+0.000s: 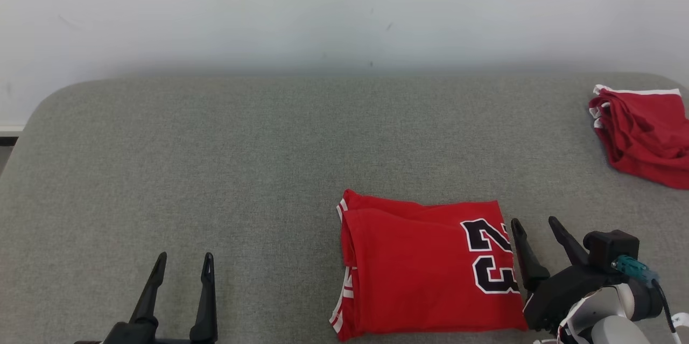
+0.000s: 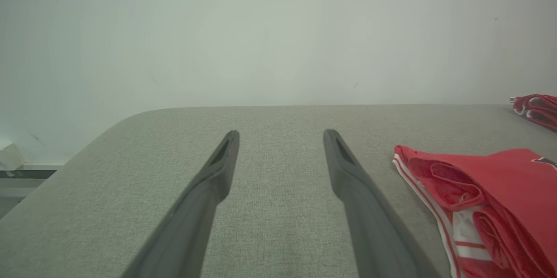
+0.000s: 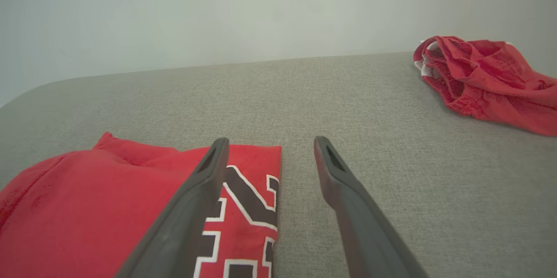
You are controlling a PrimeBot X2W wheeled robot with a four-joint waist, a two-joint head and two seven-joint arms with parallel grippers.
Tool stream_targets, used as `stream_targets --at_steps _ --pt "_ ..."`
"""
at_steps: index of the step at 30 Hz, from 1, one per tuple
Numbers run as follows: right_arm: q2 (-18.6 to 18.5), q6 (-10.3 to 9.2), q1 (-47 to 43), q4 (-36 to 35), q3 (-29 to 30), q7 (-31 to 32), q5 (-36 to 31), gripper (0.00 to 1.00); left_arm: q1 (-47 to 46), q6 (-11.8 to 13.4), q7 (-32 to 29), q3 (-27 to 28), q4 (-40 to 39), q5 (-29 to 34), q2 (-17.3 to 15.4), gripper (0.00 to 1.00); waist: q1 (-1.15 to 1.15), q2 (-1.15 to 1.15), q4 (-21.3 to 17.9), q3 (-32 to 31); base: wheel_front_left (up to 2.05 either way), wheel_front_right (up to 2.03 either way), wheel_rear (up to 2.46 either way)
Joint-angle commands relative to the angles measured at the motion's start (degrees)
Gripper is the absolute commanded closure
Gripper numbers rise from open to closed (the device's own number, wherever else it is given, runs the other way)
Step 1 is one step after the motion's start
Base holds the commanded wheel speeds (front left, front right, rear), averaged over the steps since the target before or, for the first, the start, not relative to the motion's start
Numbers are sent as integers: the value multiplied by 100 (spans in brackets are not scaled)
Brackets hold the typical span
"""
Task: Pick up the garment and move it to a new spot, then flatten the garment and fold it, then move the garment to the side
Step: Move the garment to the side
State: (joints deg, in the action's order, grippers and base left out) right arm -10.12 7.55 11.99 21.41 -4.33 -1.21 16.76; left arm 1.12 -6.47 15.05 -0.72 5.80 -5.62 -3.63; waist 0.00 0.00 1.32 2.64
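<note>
Grey woven fabric covers the bench (image 1: 215, 145), which has rounded far corners and stands against a pale wall (image 1: 323, 10). The jersey (image 1: 420, 274) lies folded into a rough rectangle at the near edge, right of centre. It is red, with a black "23" outlined in white at its right end and white-and-red striped trim along its left edge. A second garment (image 1: 643, 134), also red with white trim, lies in a loose heap at the far right, well apart from the jersey.

The left hand (image 1: 183, 258) hovers over bare bench at the lower left, fingers spread wide, gripping nothing. The right hand (image 1: 533, 221) is just beside the jersey's numbered end, fingers equally wide apart and empty.

The left wrist view shows the jersey's trimmed edge side-on, its layers rolled and bunched. The right wrist view shows one finger crossing in front of the numerals, the other over bare bench, and the second garment's mesh weave; whether the finger touches the cloth I cannot tell.
</note>
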Motion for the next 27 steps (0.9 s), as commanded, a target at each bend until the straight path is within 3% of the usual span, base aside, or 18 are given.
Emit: stream_targets --at_steps 1,17,18,19,20,21,27 --pt "-18 -16 95 151 -21 -1 27 0 -86 24 16 -7 20 13 13 0 0 0 94 140 0 0 0" --pt "183 -16 607 2056 -606 -101 355 0 -329 -3 16 -33 130 32 39 0 0 0 146 372 0 0 0" --pt "207 -16 618 2133 -646 -80 407 56 -343 -3 16 -23 130 24 38 0 0 0 142 390 0 0 0" --pt "207 -16 618 2133 -646 -80 407 56 -343 -3 16 -23 130 24 38 0 0 0 142 390 0 0 0" --pt "211 -16 640 2191 -690 -76 445 88 -355 -3 16 -13 131 20 39 0 0 0 137 406 0 0 0" --pt "200 -16 682 2237 -731 -107 488 100 -361 -3 16 -5 134 18 41 0 0 0 131 422 0 0 0" --pt "96 -16 1234 2292 -1018 -300 683 100 -407 12 16 18 109 37 51 0 0 0 72 553 0 0 0"
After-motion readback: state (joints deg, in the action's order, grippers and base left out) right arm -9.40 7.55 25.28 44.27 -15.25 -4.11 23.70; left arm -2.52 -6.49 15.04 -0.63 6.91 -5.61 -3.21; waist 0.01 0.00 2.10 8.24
